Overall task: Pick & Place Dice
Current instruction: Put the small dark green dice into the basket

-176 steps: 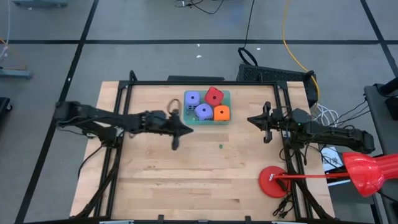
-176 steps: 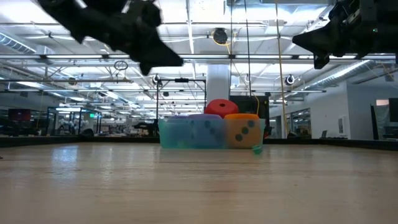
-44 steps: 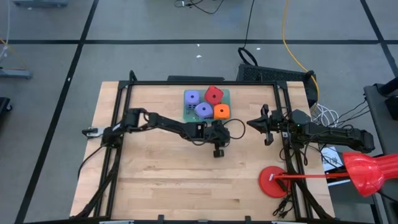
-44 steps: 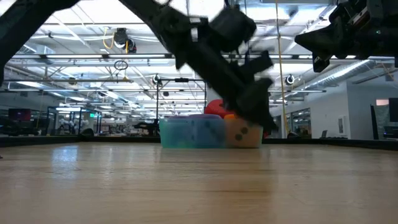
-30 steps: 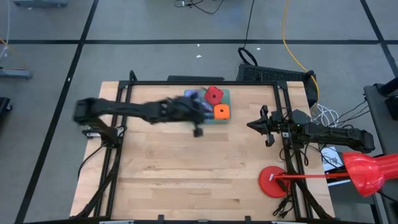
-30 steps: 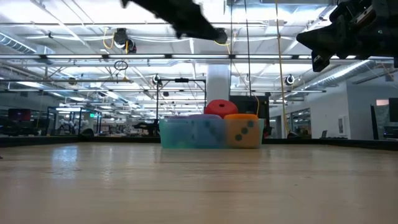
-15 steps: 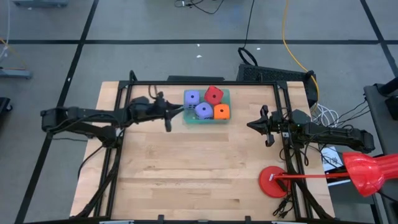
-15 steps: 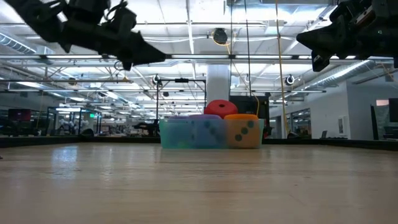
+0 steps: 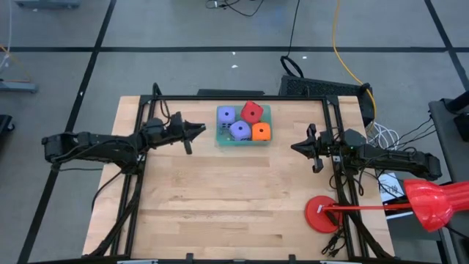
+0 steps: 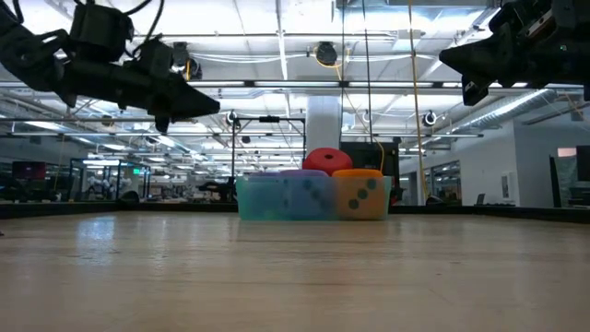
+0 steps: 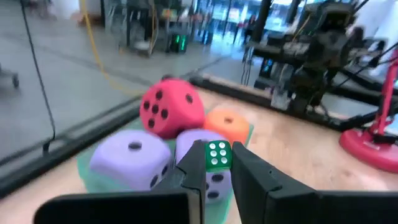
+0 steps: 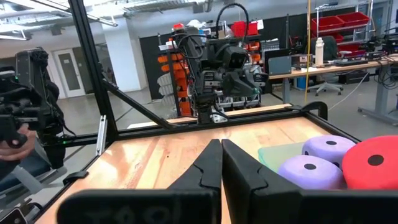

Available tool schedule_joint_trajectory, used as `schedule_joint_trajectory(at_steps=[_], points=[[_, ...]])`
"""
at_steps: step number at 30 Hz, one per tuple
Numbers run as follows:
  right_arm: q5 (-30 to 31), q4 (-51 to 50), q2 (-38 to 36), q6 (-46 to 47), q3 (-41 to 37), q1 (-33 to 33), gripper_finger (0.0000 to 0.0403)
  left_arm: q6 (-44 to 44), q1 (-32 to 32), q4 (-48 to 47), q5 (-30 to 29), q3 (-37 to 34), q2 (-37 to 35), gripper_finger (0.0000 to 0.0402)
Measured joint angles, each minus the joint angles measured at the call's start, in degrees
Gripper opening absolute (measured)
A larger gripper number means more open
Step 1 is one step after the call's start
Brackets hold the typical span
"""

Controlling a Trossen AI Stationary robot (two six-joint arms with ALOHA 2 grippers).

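Four soft dice sit close together in a shallow green tray (image 9: pixel 267 111) at the table's far middle: a red one (image 9: pixel 252 112), an orange one (image 9: pixel 261 132) and two purple ones (image 9: pixel 226 114) (image 9: pixel 239 130). The red die (image 11: pixel 171 107) sits highest. My left gripper (image 9: pixel 201 130) (image 11: pixel 218 152) hangs above the table just left of the tray, pointing at it, shut on a tiny green die (image 11: pixel 217 155). My right gripper (image 9: pixel 297 144) (image 12: pixel 221 148) waits shut, raised near the table's right edge. My left gripper pinches the tiny green die (image 11: pixel 217 156) between its two fingertips (image 11: pixel 198 163), at their free ends. The fingers come about level from the table's left side. The die is lifted clear of the table, a face with white pips turned toward the wrist camera.
A red round-based object (image 9: pixel 320 213) stands at the table's near right corner, its red handle reaching off the table. Black frame rails (image 9: pixel 139 147) run along the left, right and far sides. Bare wood (image 9: pixel 234 205) fills the middle and near half of the table.
My left gripper, shut on the tiny green die, has swung from the tray's near side toward the table's left edge and a little toward the far edge, staying raised. It now points at the tray. The tray's dice have not moved.
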Motion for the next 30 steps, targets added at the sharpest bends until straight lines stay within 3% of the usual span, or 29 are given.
schedule_joint_trajectory(at_steps=[7, 15, 23, 27, 30], points=[[0.1, 0.2, 0.0, 0.0, 0.0, 0.0, 0.0000, 1.6, -0.8, -15.6, -2.7, 12.4, 5.8, 0.0047], [-0.1, 1.1, 0.0, 0.3, 0.0, 0.0, 0.0000, 7.8, -2.5, -38.7, -6.4, 30.3, 22.1, 0.0057], [-0.2, 0.8, 0.1, 0.4, 0.0, 0.0, 0.0000, 10.5, -3.1, -41.9, -6.4, 37.6, 36.4, 0.0059], [-0.2, 0.4, 0.2, 0.4, 0.0, 0.0, 0.0000, 11.1, -3.1, -42.4, -8.6, 39.1, 38.4, 0.0069], [-0.3, 0.2, 0.2, 0.4, 0.0, 0.0, 0.0000, 12.0, -3.2, -42.8, -8.8, 39.3, 38.1, 0.0104]])
